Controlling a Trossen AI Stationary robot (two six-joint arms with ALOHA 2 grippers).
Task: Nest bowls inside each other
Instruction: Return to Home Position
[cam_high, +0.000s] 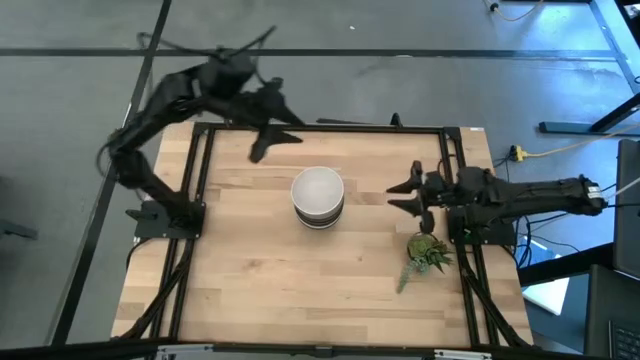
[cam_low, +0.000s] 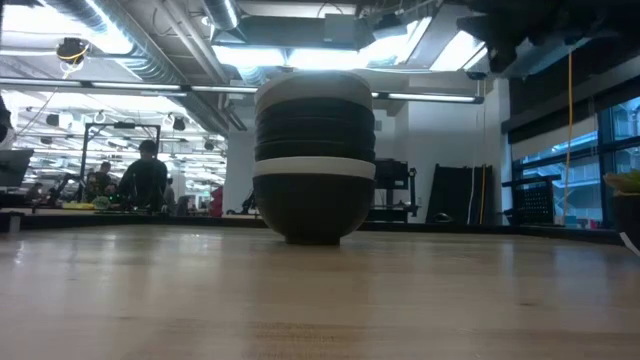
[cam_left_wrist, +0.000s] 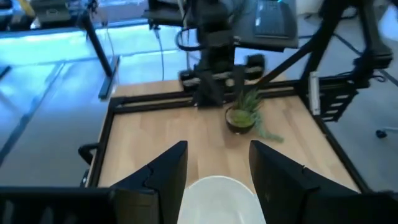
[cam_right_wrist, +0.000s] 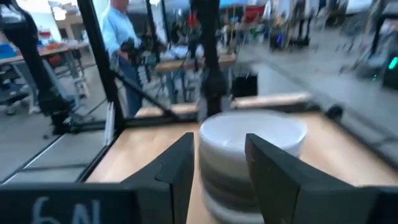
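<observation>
The bowls stand nested in one stack (cam_high: 318, 195) at the table's middle, with a white bowl on top. In the low view the stack (cam_low: 314, 155) rests on a black bottom bowl, with a white rim above it, dark bowls higher up and a pale one at the top. My right gripper (cam_high: 397, 197) is open, level with the table and to the right of the stack (cam_right_wrist: 249, 155), apart from it. My left gripper (cam_high: 265, 140) is open and raised over the far edge of the table, just left of the middle. It looks down toward the white top bowl (cam_left_wrist: 217, 199).
A small green plant sprig in a dark pot (cam_high: 428, 252) stands near the table's right edge, close to my right arm's base (cam_left_wrist: 241, 115). A black frame (cam_high: 200, 200) runs along the table's sides. People stand in the room beyond (cam_right_wrist: 121, 31).
</observation>
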